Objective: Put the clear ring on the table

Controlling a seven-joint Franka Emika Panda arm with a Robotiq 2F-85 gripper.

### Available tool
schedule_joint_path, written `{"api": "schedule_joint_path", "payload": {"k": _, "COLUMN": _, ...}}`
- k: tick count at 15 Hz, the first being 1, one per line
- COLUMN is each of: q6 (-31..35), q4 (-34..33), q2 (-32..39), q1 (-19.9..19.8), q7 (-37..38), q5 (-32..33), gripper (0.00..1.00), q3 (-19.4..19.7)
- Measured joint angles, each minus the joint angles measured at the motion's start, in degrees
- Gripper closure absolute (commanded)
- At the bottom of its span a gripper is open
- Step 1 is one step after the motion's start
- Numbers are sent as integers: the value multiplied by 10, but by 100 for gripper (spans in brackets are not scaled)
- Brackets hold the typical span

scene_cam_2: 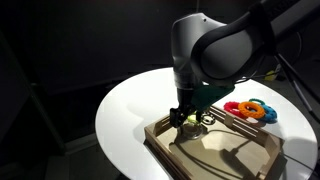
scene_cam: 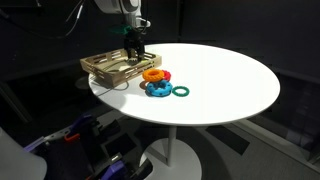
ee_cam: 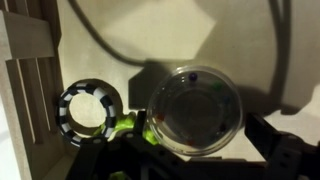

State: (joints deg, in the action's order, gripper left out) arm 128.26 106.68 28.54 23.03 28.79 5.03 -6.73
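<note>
In a dark room, a round white worktop [scene_cam: 230,85] was noted. The hand [scene_cam: 134,54] was lowered into the wooden slatted tray [scene_cam: 98,68], at the clear ring [ee_cam: 195,110]; its grip could not be determined.

An exterior view cuts the arm [scene_cam: 120,6] off at its top edge, and the gripper [scene_cam: 133,48] there is too small to judge. In the wrist view the clear ring [ee_cam: 195,110] is blurred, its lower rim indistinct.

No text, label, brand, number or sign can be read in any view. The large round white tabletop [scene_cam: 230,95], the tan wooden slatted tray [scene_cam: 103,68] and the coloured plastic rings [scene_cam: 160,82] show only plain surfaces.
</note>
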Motion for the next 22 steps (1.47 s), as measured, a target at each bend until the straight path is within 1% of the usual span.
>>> {"api": "schedule_joint_path", "payload": {"k": 1, "q6": 0, "q4": 0, "q2": 0, "q1": 0, "q7": 0, "q5": 0, "gripper": 0, "q3": 0}}
{"api": "schedule_joint_path", "payload": {"k": 2, "q6": 0, "q4": 0, "q2": 1, "q1": 0, "q7": 0, "q5": 0, "gripper": 4, "q3": 0}}
{"api": "schedule_joint_path", "payload": {"k": 3, "q6": 0, "q4": 0, "q2": 1, "q1": 0, "q7": 0, "q5": 0, "gripper": 23, "q3": 0}}
{"api": "schedule_joint_path", "payload": {"k": 4, "q6": 0, "q4": 0, "q2": 1, "q1": 0, "q7": 0, "q5": 0, "gripper": 29, "q3": 0}}
{"api": "schedule_joint_path", "payload": {"k": 6, "q6": -1, "q4": 0, "q2": 1, "q1": 0, "q7": 0, "q5": 0, "gripper": 35, "q3": 0}}
{"api": "schedule_joint_path", "payload": {"k": 8, "q6": -4, "q4": -3, "q2": -1, "q1": 0, "q7": 0, "q5": 0, "gripper": 39, "q3": 0}}
{"api": "schedule_joint_path", "payload": {"k": 10, "q6": -10, "q4": -7, "q2": -5, "q1": 1, "q7": 0, "q5": 0, "gripper": 54, "q3": 0}}
{"api": "schedule_joint_path", "payload": {"k": 11, "q6": -11, "q4": -9, "q2": -6, "q1": 2, "q7": 0, "q5": 0, "gripper": 49, "q3": 0}}
{"api": "schedule_joint_path", "payload": {"k": 12, "q6": -11, "q4": -11, "q2": -6, "q1": 3, "q7": 0, "q5": 0, "gripper": 23, "q3": 0}}
{"api": "schedule_joint_path", "payload": {"k": 13, "q6": -11, "q4": -11, "q2": -6, "q1": 3, "q7": 0, "q5": 0, "gripper": 23, "q3": 0}}
{"api": "schedule_joint_path", "payload": {"k": 15, "q6": -12, "q4": -11, "q2": -4, "q1": 3, "q7": 0, "q5": 0, "gripper": 10, "q3": 0}}
{"api": "schedule_joint_path", "payload": {"k": 16, "q6": -12, "q4": -11, "q2": -3, "q1": 3, "q7": 0, "q5": 0, "gripper": 2, "q3": 0}}
{"api": "schedule_joint_path", "payload": {"k": 17, "q6": -12, "q4": -11, "q2": -2, "q1": 3, "q7": 0, "q5": 0, "gripper": 0, "q3": 1}}
{"api": "schedule_joint_path", "payload": {"k": 21, "q6": -12, "q4": -11, "q2": -2, "q1": 3, "q7": 0, "q5": 0, "gripper": 0, "q3": 1}}
{"api": "schedule_joint_path", "payload": {"k": 22, "q6": -12, "q4": -11, "q2": -1, "q1": 3, "q7": 0, "q5": 0, "gripper": 3, "q3": 1}}
